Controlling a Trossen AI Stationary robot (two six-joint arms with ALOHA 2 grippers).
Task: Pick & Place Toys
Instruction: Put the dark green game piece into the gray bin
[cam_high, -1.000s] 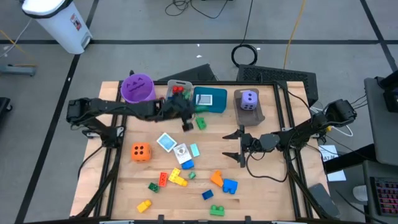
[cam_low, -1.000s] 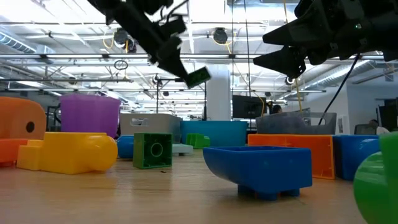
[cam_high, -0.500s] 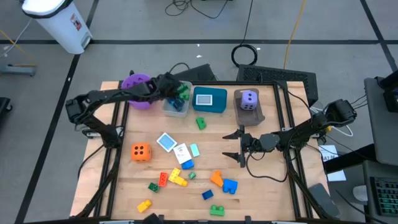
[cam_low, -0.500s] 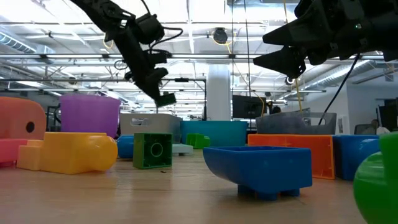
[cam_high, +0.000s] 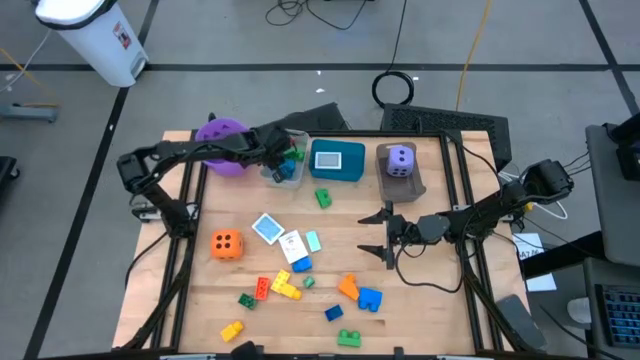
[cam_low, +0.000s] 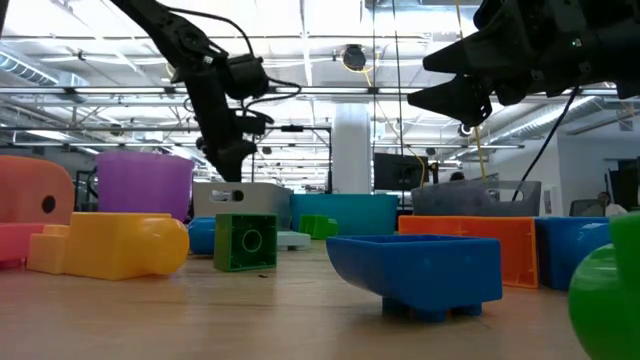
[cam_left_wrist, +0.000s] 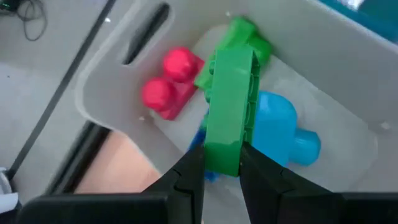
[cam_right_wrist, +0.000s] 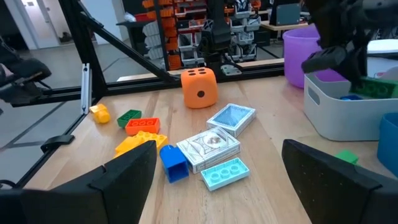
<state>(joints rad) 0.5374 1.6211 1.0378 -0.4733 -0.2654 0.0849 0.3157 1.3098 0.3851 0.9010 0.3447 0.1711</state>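
**Wooden table and what lies on it**

A light wooden table (cam_high: 430, 300) framed by dark rails carries everything. Along its far edge stand a purple plastic bucket (cam_high: 218, 140), a pale grey plastic bin (cam_high: 284, 168), a teal bin (cam_high: 338, 160) and a brown bin (cam_high: 402, 180). Just in front of the teal bin lies a green plastic brick (cam_high: 323, 198). Toward the left sits an orange soft die with dark dots (cam_high: 226, 243). Near the middle lie a flat blue-and-white card (cam_high: 267, 228), a white card (cam_high: 292, 243) touching it, and a pale turquoise flat brick (cam_high: 313, 240). Closer to the near edge, small bricks are scattered: a blue one (cam_high: 301, 264), red (cam_high: 262, 287), yellow (cam_high: 285, 288), orange (cam_high: 348, 286), a larger blue one (cam_high: 369, 298) and green (cam_high: 349, 338).
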